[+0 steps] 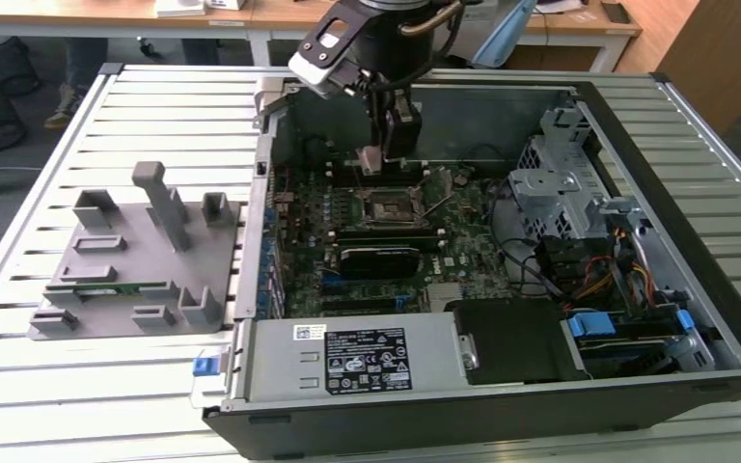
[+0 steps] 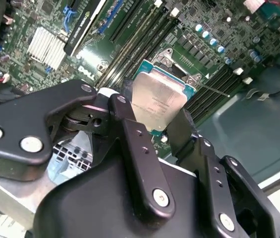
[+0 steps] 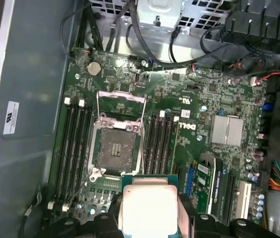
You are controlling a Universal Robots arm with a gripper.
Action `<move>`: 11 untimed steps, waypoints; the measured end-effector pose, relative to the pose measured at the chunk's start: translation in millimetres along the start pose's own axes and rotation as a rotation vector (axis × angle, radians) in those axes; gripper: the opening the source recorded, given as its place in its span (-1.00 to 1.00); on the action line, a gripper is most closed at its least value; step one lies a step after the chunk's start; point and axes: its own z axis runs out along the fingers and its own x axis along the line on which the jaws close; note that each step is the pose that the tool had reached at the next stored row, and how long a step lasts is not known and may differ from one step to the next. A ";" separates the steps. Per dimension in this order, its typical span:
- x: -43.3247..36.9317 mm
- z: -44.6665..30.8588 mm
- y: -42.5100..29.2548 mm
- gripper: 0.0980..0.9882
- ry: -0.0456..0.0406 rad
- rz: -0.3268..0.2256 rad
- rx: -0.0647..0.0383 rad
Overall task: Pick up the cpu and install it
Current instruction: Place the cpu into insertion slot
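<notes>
Over green motherboard (image 3: 189, 101), square silvery cpu (image 3: 147, 210).

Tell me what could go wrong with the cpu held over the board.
The cpu is pinched by two edges in the gripper, so it might slip or tilt. It is not yet above the open socket; lowered misaligned, it could damage that socket or catch the flipped-open bracket.

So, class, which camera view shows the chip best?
The second wrist view: the chip faces the camera with its whole silver top showing, pinched in the gripper. The first wrist view shows it as a plain bright square; the exterior view shows a small pale sliver in the gripper.
</notes>
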 end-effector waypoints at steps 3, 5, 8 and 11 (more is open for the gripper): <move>3.7 5.3 2.8 -0.04 0.0022 0.001 0.000; 6.7 9.3 5.2 -0.04 0.0028 0.002 0.001; 9.9 14.8 8.8 -0.04 0.0028 0.004 0.002; 11.4 19.9 12.2 -0.04 0.0030 0.010 0.002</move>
